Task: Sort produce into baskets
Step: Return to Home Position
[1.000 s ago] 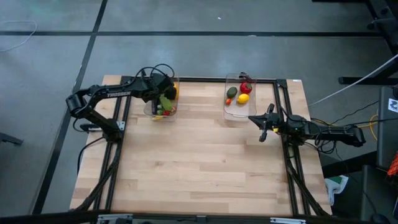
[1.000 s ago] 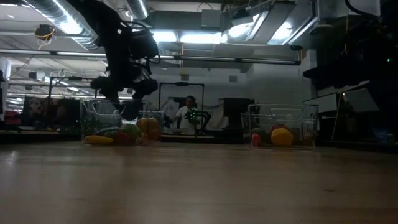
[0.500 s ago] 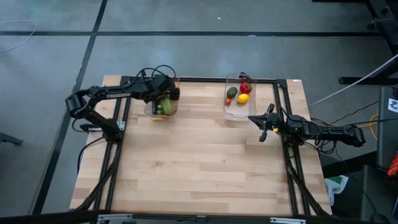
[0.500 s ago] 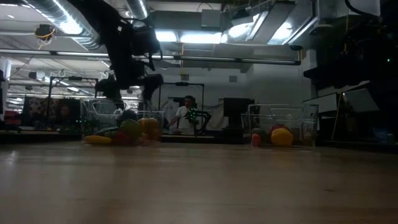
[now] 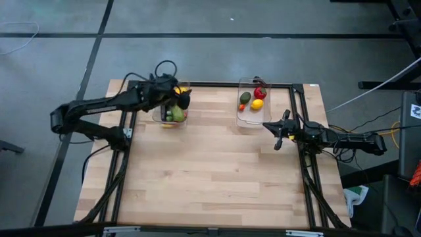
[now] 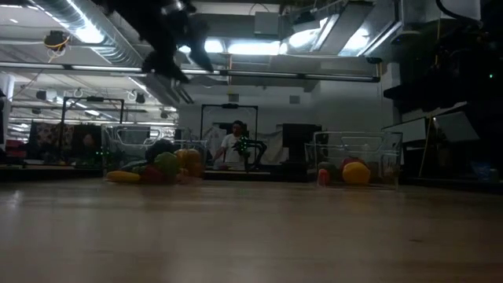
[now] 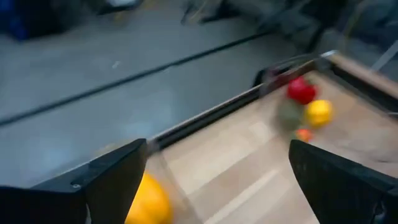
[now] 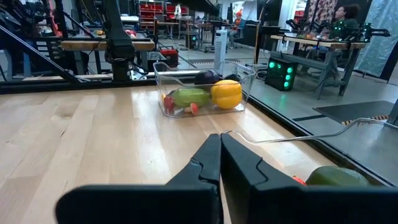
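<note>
Ahead of my right gripper (image 8: 219, 137), whose fingers (image 8: 245, 169) look like matt dark plastic, the table (image 8: 81, 143) is pale wood with a smooth, low-sheen finish. Beyond it the bin (image 8: 159, 79) is clear glossy plastic, and the yellow pepper (image 8: 226, 93) inside shines smooth. The table's frame (image 5: 217, 84) is matt black metal.

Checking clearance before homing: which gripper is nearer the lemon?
Right. The right gripper sits beside the right bin holding the lemon; the left gripper hovers over the left bin.
</note>
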